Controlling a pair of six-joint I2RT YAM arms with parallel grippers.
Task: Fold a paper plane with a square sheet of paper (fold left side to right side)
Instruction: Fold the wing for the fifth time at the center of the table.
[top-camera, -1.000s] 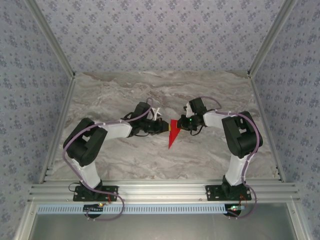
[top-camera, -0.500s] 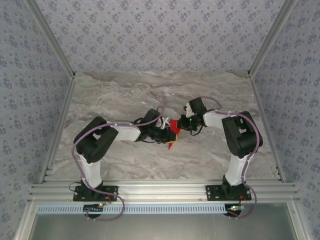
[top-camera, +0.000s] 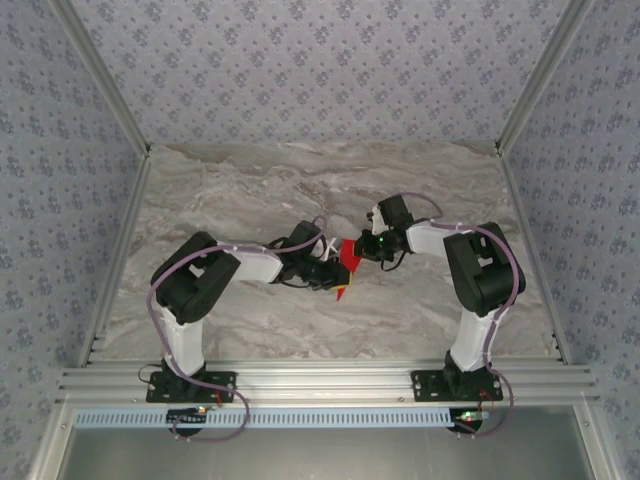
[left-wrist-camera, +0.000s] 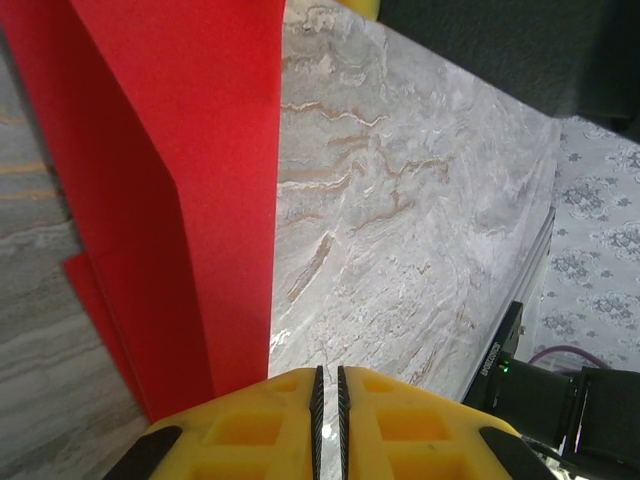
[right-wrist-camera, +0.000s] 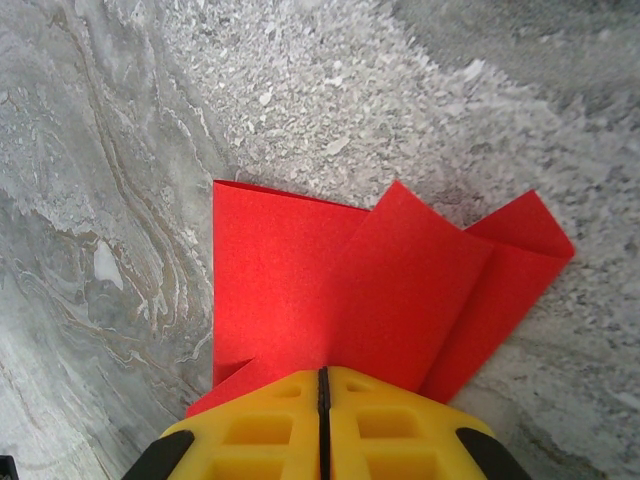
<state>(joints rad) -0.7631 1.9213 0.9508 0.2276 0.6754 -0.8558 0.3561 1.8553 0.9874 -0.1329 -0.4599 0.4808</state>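
Observation:
The square sheet of paper (top-camera: 347, 258) is bright red and lies mid-table, folded into a narrow shape that points toward the arms. In the left wrist view the paper (left-wrist-camera: 180, 200) has a flap standing up along a straight edge. My left gripper (top-camera: 335, 279) is over its lower part. The jaws (left-wrist-camera: 327, 385) are slightly open with only marble showing between them, just right of the paper's edge. My right gripper (top-camera: 362, 249) sits at the paper's upper right. Its yellow fingertips (right-wrist-camera: 322, 378) are shut together over the near edge of the layered paper (right-wrist-camera: 300, 270).
The marble table (top-camera: 250, 180) is ringed by aluminium rails (top-camera: 320, 382) and patterned walls. Both arms meet at the centre, close together. In the left wrist view, a dark part of the right arm (left-wrist-camera: 480, 40) is beyond the paper and a black base (left-wrist-camera: 540, 390) is at the right.
The left arm has swung right and forward, and its gripper now covers the paper's lower part. Less of the red point shows. The right arm has held still.

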